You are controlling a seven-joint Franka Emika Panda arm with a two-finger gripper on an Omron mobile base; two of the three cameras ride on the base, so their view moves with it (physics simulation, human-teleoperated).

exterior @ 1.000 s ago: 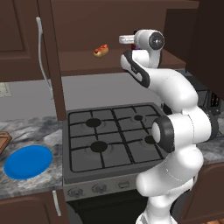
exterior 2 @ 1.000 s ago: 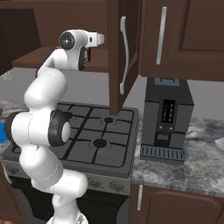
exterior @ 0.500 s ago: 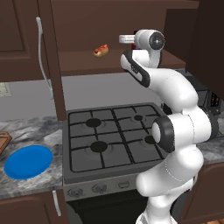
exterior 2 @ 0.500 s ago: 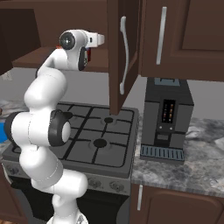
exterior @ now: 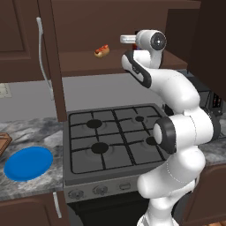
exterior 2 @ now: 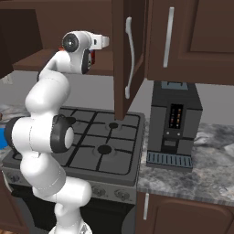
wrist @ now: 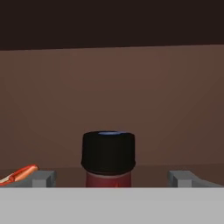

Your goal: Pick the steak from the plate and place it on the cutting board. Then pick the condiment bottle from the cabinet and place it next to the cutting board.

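Inside the cabinet (exterior: 110, 26): the gripper (wrist: 111, 178) was level with the shelf, jaws spread wide and holding nothing.
Bottle: the condiment bottle (wrist: 108, 159) stood upright on the shelf, centred between the fingertips (wrist: 43, 178), black cap facing the camera.
Neighbour: a hot dog (exterior: 101, 51) lay well to one side.
Plate: the blue plate (exterior: 28, 163) sat bare on the counter.
Advice: advancing straight and closing on the red body below the cap would likely grip best.

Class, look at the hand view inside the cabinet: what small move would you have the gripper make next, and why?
Probably ease forward a little, then close. The condiment bottle stands upright between the open gripper's fingertips, centred, its black cap not yet touched.
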